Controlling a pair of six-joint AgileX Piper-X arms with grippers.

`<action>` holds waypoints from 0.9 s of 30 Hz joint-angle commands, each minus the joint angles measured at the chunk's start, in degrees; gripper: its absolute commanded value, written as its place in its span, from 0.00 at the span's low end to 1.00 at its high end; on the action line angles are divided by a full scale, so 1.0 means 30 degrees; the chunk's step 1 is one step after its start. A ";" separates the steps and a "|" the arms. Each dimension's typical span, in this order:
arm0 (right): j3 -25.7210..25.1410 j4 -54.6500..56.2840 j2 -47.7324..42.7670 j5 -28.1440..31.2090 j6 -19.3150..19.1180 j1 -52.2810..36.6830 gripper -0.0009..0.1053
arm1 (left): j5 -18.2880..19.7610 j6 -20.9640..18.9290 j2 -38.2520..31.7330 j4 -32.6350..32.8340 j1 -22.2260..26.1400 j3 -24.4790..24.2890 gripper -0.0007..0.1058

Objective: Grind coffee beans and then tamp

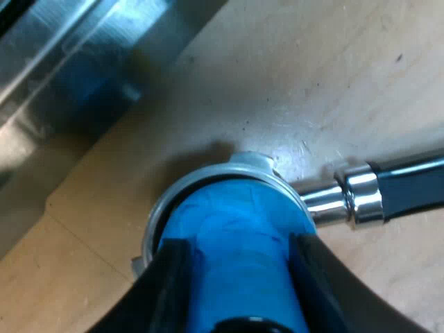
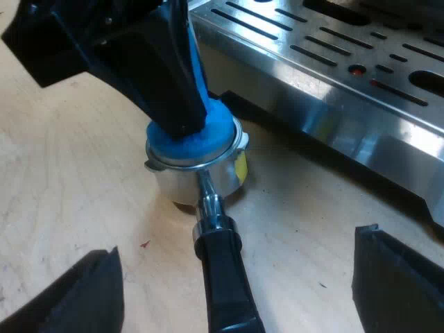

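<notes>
Tamper (image 1: 236, 229) pinched in left gripper (image 1: 239, 250), seated in holder (image 2: 205, 179); right gripper (image 2: 236, 284) spread wide either side of handle (image 2: 223, 274).

Nothing legible anywhere — the yellow patch (image 2: 240, 166) on the metal holder (image 2: 187, 184) bears no readable mark.

Left hand (image 1: 239, 274) clamped shut, right hand (image 2: 234, 286) spread open.

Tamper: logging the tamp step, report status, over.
Left tool shut on blue tamper, seated in metal holder. Right tool open, astride the dark handle, not touching. Espresso machine close beside holder.
</notes>
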 commanded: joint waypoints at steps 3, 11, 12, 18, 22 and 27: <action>0.0047 -0.0250 -0.0078 -0.0088 -0.0083 0.0029 0.67 | -0.0386 0.0085 0.0061 -0.0209 0.0009 -0.0058 0.01; 0.0047 -0.0250 -0.0078 -0.0088 -0.0083 0.0029 0.67 | -0.1115 0.0085 0.0061 -0.0209 0.0009 -0.0058 0.01; 0.0047 -0.0250 -0.0078 -0.0088 -0.0083 0.0029 0.67 | -0.1115 0.0085 0.0061 -0.0209 0.0009 -0.0058 0.01; 0.0047 -0.0250 -0.0078 -0.0088 -0.0083 0.0029 0.67 | -0.0651 0.0085 0.0061 -0.0209 0.0009 -0.0058 0.01; 0.0047 -0.0250 -0.0078 -0.0088 -0.0083 0.0029 0.67 | -0.0341 0.0085 0.0061 -0.0209 0.0009 -0.0058 0.01; 0.0047 -0.0250 -0.0078 -0.0088 -0.0083 0.0029 0.67 | -0.0245 0.0085 0.0061 -0.0171 0.0009 -0.0058 0.01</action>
